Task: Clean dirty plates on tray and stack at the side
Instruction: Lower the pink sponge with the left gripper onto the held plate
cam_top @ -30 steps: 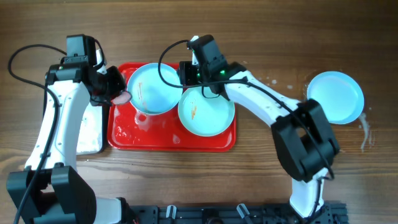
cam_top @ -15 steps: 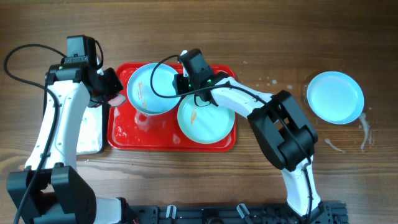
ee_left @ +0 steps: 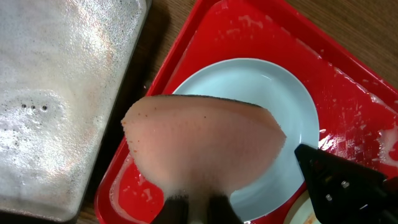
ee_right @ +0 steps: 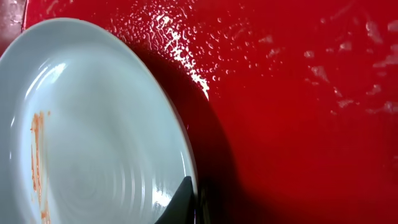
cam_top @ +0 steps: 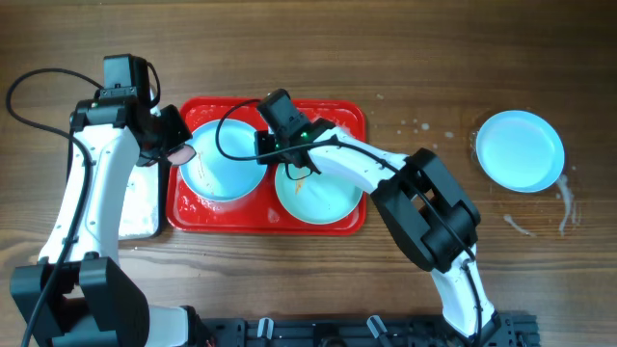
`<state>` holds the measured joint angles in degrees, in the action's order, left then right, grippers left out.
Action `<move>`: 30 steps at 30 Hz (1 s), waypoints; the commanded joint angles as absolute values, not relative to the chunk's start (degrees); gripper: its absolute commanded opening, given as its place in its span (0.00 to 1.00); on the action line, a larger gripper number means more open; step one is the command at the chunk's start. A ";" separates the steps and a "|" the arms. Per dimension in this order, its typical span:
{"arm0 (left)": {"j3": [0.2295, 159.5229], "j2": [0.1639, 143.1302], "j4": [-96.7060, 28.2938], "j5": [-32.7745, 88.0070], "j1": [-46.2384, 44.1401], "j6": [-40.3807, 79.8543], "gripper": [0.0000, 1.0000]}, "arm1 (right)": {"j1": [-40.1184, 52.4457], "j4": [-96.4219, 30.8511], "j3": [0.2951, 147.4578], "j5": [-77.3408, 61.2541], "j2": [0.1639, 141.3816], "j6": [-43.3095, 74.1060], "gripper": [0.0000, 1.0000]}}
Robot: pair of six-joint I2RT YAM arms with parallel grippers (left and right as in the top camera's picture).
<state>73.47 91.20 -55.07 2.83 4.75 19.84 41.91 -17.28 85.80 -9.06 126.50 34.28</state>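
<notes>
The red tray (cam_top: 339, 114) sits a little left of the middle of the table (cam_top: 434, 58). Two blue plates lie on it side by side. The left plate (cam_top: 217, 172) has an orange smear, and so does the right plate (cam_top: 326, 196). A third plate (cam_top: 521, 149) lies alone, well off toward the right edge. A silvery tray (ee_left: 56, 93) of soapy water sits just left of the red one.

My right arm stretches across the right plate. My right end effector (ee_right: 186, 202) pinches the left plate's right rim. My left end effector (cam_top: 176, 146) squeezes a pink sponge (ee_left: 205, 146) and hangs over that plate's left rim.
</notes>
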 commanded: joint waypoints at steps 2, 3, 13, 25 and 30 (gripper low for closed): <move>73.17 91.64 -55.05 2.24 4.64 20.40 0.04 | 41.82 -20.88 86.04 -10.92 127.96 37.39 0.04; 73.17 91.64 -55.02 2.33 4.60 20.40 0.04 | 41.82 -21.56 86.04 -11.14 127.94 37.47 0.04; 73.17 91.64 -55.02 2.52 4.60 20.40 0.04 | 41.85 -22.76 86.04 -11.33 127.96 37.50 0.04; 73.17 91.81 -47.20 2.46 -2.17 24.10 0.04 | 41.82 -22.41 86.04 -11.31 127.96 36.93 0.05; 73.17 94.30 -44.66 0.10 -7.27 24.12 0.04 | 41.82 -22.37 86.04 -11.33 127.96 36.18 0.04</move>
